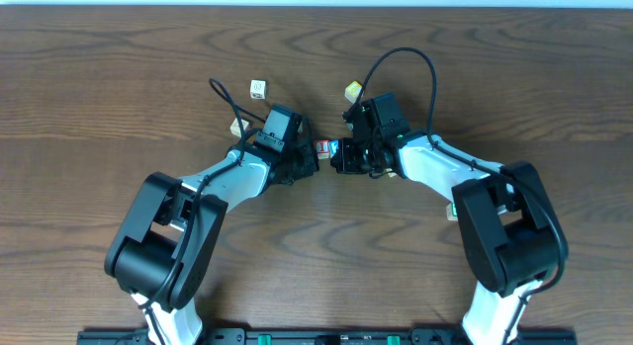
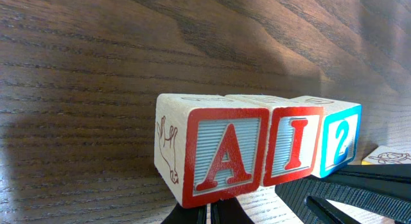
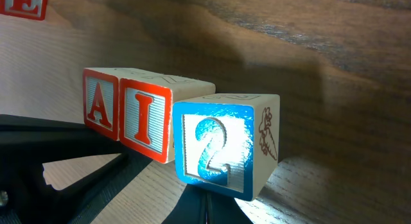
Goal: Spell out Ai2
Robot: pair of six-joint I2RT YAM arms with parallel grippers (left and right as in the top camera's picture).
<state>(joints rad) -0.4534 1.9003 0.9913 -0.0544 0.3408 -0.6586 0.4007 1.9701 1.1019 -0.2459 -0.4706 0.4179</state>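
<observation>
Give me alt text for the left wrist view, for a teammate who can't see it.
Three wooden cubes stand in a touching row on the dark wood table: red A cube, red I cube, blue 2 cube, reading Ai2 left to right.

The left arm (image 1: 229, 177) and the right arm (image 1: 435, 162) lean inward from their bases, wrists low, so that the left gripper (image 1: 314, 161) and the right gripper (image 1: 335, 155) point at each other, tips near but apart, each with fingers pressed together, holding nothing.
</observation>
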